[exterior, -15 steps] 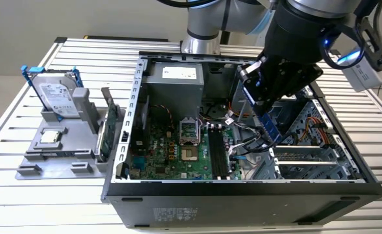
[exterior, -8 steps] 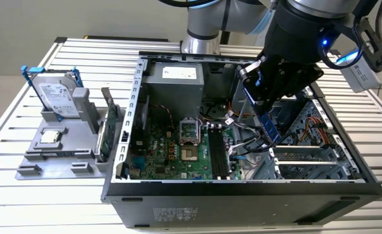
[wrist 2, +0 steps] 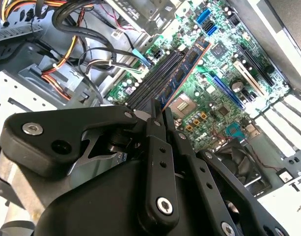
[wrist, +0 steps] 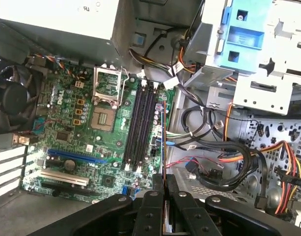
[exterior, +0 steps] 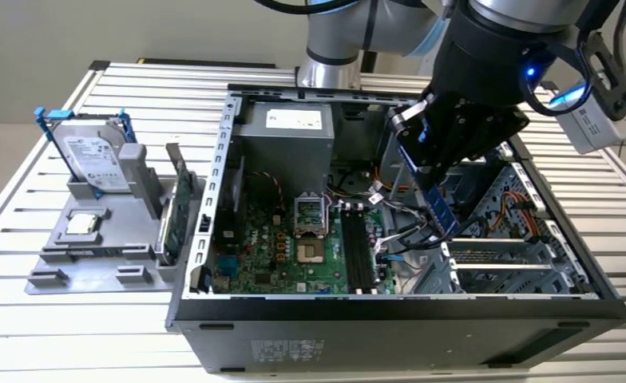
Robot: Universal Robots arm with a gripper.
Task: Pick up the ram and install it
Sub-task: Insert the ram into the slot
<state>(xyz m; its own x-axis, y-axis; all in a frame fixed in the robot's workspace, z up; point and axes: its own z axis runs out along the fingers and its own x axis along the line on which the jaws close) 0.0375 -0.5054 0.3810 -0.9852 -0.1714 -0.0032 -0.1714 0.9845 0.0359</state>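
On the slatted metal table (exterior: pixel 68 335), spanning the exterior view: an open computer tower lies on its side, with a parts stand at the exterior view's left.
Computer case (exterior: pixel 398 319): black, its side panel off, filling the centre and lower part of the exterior view, with the inside facing up.
Robot arm (exterior: pixel 505 48): dark and silver, coming down from the upper part of the exterior view's right into the open case.
Motherboard (exterior: pixel 281 247): green, flat on the case floor; it also shows in the first wrist view (wrist: pixel 71 128) and the second wrist view (wrist 2: pixel 209 98).
Parts stand (exterior: pixel 100 255): grey, beside the case, holding a silver hard drive (exterior: pixel 89 155) upright in a blue bracket and a green card (exterior: pixel 180 203) on edge.
Gripper (exterior: pixel 425 187): black fingers pressed together on the middle of the ram; seen from behind in both wrist views (wrist 2: pixel 160 110) (wrist: pixel 164 179).
Ram (exterior: pixel 437 211): a long, thin stick, tilted and held over the inside of the case toward the exterior view's right of the slots. In both wrist views it appears running alongside the slots, edge-on in the first and with its chips showing in the second.
Memory slots (exterior: pixel 358 247): a row of long black sockets on the board (wrist: pixel 140 128) (wrist 2: pixel 155 78), with no stick in them.
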